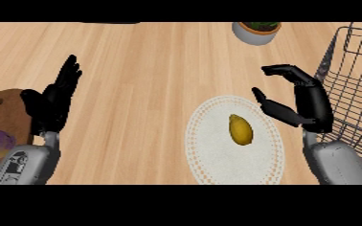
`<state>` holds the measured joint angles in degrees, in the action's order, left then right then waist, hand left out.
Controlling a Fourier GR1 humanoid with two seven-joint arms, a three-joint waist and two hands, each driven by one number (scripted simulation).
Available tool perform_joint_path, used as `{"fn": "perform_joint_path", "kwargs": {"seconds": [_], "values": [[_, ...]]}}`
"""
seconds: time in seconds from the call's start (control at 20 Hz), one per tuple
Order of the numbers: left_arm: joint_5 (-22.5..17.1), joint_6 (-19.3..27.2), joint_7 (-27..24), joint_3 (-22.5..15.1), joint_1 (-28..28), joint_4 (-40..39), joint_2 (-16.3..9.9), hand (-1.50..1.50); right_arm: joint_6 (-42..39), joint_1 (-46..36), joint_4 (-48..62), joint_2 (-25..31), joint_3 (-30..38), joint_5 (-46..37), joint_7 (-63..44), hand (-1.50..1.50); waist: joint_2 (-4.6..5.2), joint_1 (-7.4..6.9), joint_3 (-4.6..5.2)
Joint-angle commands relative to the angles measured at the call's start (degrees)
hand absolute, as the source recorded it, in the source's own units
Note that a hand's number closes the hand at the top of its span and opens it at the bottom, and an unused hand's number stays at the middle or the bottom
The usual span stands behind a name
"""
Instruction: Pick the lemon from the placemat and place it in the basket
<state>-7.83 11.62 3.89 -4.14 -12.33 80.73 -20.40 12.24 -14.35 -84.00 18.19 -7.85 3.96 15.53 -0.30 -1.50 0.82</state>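
Right hand (305, 103) open, holding nothing; lemon (241, 129) apart at thumb side on placemat (205, 148), basket (344, 84) wall just behind. Left hand (53, 100) open, resting at left edge.

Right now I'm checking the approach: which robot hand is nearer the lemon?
The right robot hand, fingers relaxed just right of the lemon on the placemat. The left robot hand rests far left.

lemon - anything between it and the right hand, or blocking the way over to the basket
Nothing visible. The lemon lies alone on the placemat; the open right hand is just right of it, with the basket at the right edge behind that hand.
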Motion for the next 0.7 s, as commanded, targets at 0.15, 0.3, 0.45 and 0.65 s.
{"fn": "perform_joint_path", "kwargs": {"seconds": [0.15,0.3,0.45,0.65], "values": [[-1.6,0.0,3.3,1.9,-0.3,0.9,-0.7,0.0,21.7,-2.8,4.4,-2.0,-1.2,-18.8,-12.6,-1.5,0.1,1.23,-0.62],[-1.1,0.3,2.6,2.8,1.4,1.4,-1.3,0.0,22.0,-1.5,-2.6,1.7,-3.9,-25.7,-26.5,-1.5,-0.36,2.24,-0.56],[-1.3,0.5,2.1,2.7,2.4,1.0,-0.5,0.0,7.8,-5.3,-3.0,10.5,-5.2,-26.4,-39.1,-1.5,-0.34,2.01,-0.41],[-0.9,1.0,3.2,2.3,1.2,1.1,-0.3,0.0,-10.0,-3.5,-5.7,17.8,-10.2,-22.3,-46.0,-1.5,-0.47,2.76,-0.38]]}}
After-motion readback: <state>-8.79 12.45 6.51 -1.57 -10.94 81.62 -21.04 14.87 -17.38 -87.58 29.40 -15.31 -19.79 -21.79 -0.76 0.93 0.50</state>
